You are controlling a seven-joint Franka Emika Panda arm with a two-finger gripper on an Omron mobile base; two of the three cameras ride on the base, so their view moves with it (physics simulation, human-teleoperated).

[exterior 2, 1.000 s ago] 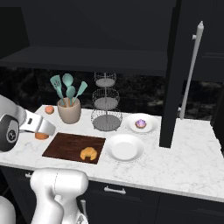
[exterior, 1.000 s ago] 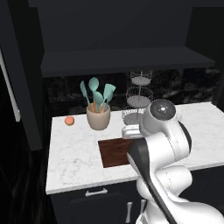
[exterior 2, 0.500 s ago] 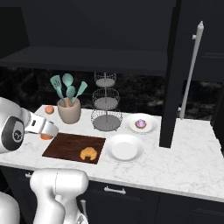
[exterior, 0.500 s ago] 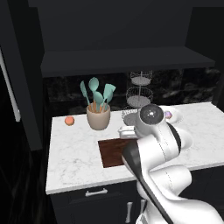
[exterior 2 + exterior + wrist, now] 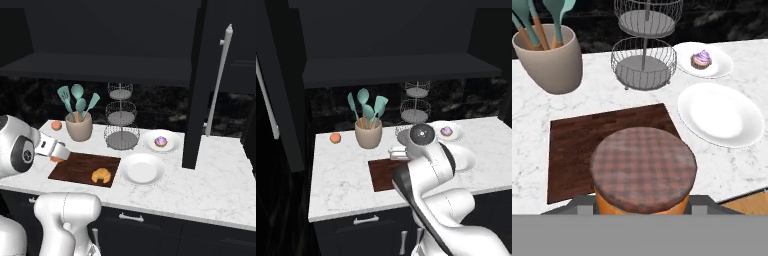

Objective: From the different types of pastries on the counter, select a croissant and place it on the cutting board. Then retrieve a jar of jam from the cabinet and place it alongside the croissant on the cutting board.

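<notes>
My gripper (image 5: pixel 53 151) is shut on the jar of jam (image 5: pixel 642 168), an orange jar with a brown checked lid. In the right base view the jar (image 5: pixel 58 158) hangs low over the left end of the dark wooden cutting board (image 5: pixel 80 165). The golden croissant (image 5: pixel 101 175) lies on the board's front right part, apart from the jar. Looking along the hand, the jar covers the near part of the board (image 5: pixel 577 135). The round purple-topped pastry (image 5: pixel 161 141) sits on a white plate at the back. In the left base view my arm covers most of the board (image 5: pixel 381 176).
An empty white plate (image 5: pixel 143 168) lies right of the board. Behind the board stand a beige utensil pot (image 5: pixel 80 127) and a wire tiered rack (image 5: pixel 121 120). A peach-coloured fruit (image 5: pixel 56 125) rests at the back left. The dark cabinet shelf (image 5: pixel 401 67) overhangs the marble counter (image 5: pixel 210 185).
The arm has swung a little further over the board, carrying the jar slightly right and lower in the right base view. Everything on the counter has stayed put.
</notes>
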